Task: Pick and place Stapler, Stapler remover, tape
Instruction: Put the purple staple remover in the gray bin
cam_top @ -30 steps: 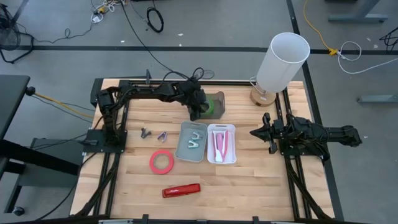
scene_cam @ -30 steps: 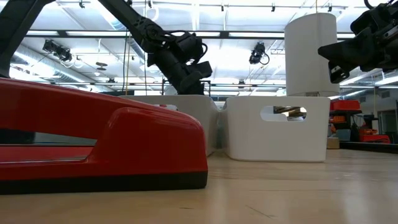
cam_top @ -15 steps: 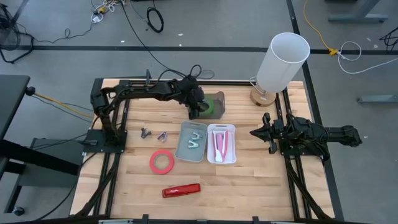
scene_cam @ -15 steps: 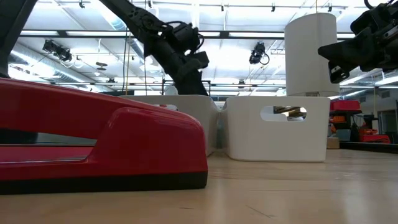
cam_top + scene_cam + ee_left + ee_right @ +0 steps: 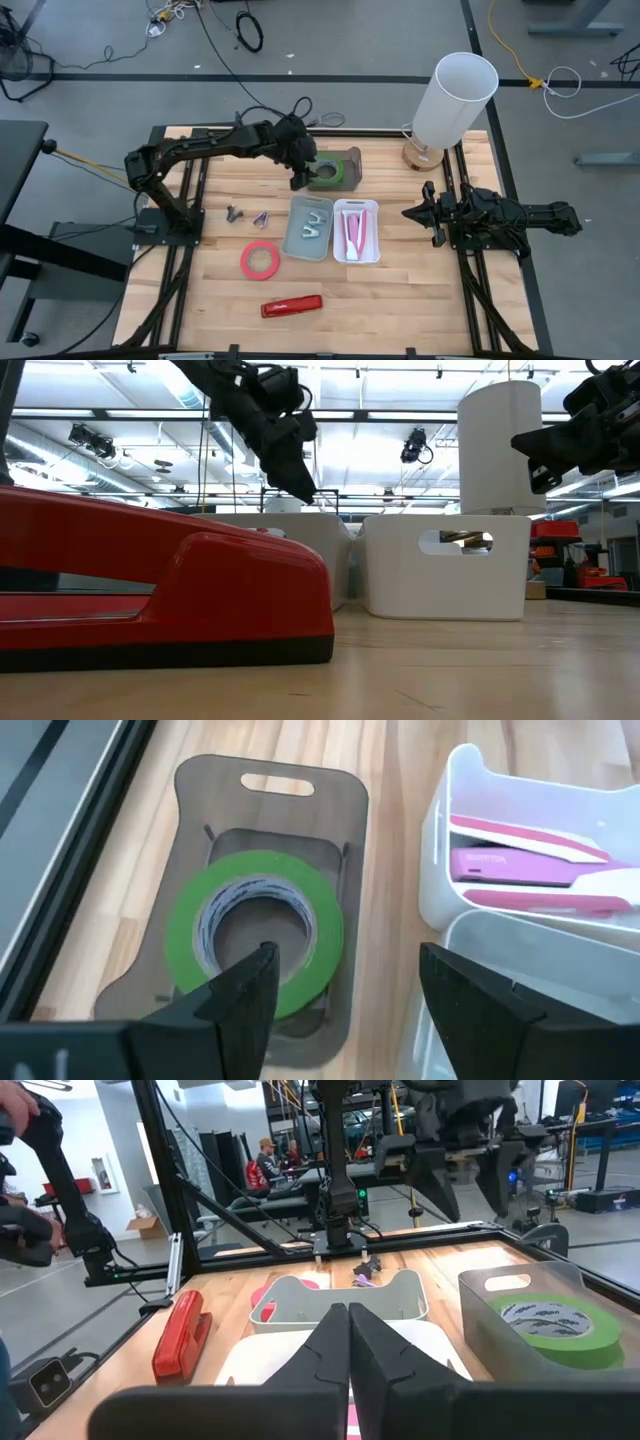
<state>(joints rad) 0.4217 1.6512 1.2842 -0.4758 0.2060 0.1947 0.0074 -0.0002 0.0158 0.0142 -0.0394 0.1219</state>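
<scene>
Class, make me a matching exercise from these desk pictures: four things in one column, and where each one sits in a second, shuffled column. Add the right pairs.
Things:
1. green tape
2. pink stapler
3. red stapler
4. red tape

Places:
A. bare wood near the table's front edge
B. white bin
C. dark tray
D. bare wood left of the grey bin

Pairs: 1-C, 2-B, 3-A, 4-D

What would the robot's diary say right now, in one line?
left gripper: open, above green tape in grey tray | right gripper: shut, waiting | red stapler: on table

Red stapler (image 5: 150,590) fills foreground; white bin (image 5: 445,565) behind; left claw (image 5: 300,485) raised above bins.
</scene>
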